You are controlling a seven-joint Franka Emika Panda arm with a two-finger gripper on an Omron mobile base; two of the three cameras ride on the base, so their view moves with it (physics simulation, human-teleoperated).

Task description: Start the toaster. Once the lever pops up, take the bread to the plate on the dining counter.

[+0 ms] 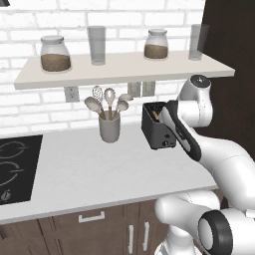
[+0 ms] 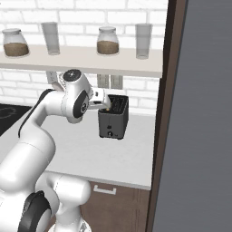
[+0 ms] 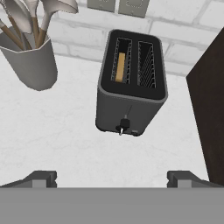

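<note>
Indoors, white worktop (image 1: 99, 169), brick wall (image 1: 45, 107), toaster (image 3: 131, 85), end effector (image 3: 112, 177) wide open, empty

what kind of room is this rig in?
A rendered home kitchen, most likely: a black toaster on a white worktop, a hob set into it, and a utensil cup under a jar shelf.

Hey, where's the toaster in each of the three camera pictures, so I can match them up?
Left base view: the toaster stands right of centre on the white worktop, partly behind the arm.
Right base view: it sits at centre, just right of the arm's wrist.
Hand view: upper centre, seen from above, bread in its left slot.
Shared landmark: the wall outlets just above the toaster, against the brick wall.
</note>
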